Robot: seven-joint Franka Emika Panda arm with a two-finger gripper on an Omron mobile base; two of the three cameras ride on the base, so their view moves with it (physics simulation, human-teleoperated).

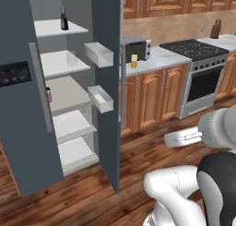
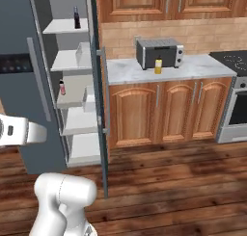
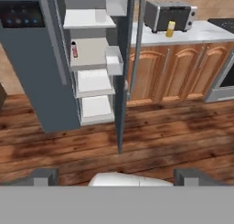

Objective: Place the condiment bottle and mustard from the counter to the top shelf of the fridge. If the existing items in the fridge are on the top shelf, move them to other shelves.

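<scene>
The fridge stands open. On its top shelf the dark condiment bottle stands upright. A faint pale glass seems to stand on the second shelf. The yellow mustard stands on the marbled counter, in front of a silver toaster oven. My gripper is open with nothing between its fingertips. It hangs high over the wooden floor, well back from the fridge and the counter.
The open fridge door carries two white bins and juts out between the shelves and the counter. A small red bottle stands at the left edge of the third shelf. A stove is to the right of the counter.
</scene>
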